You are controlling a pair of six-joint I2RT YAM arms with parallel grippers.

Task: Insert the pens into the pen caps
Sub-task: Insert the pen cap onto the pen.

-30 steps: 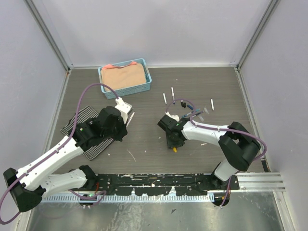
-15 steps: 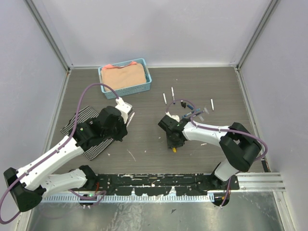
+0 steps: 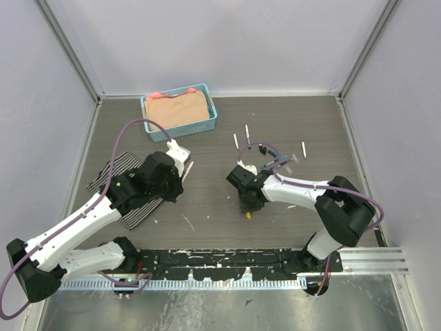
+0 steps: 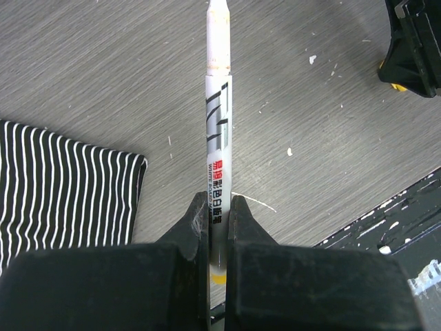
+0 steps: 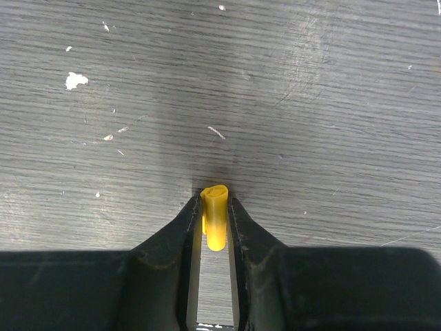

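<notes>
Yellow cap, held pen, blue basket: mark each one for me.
yellow cap (image 5: 216, 219), right wrist view, middle of its body.
held pen (image 4: 217, 138), left wrist view, printed barrel.
blue basket (image 3: 212, 109), top external view, right-hand rim.

The pen runs off the top edge of the left wrist view, so its tip is cut off. Its rear end is largely hidden between the jaws of the left gripper. The left edge cuts the striped cloth. From above, the right gripper hides most of the yellow cap, and the loose pens are too small to tell tip colours.
</notes>
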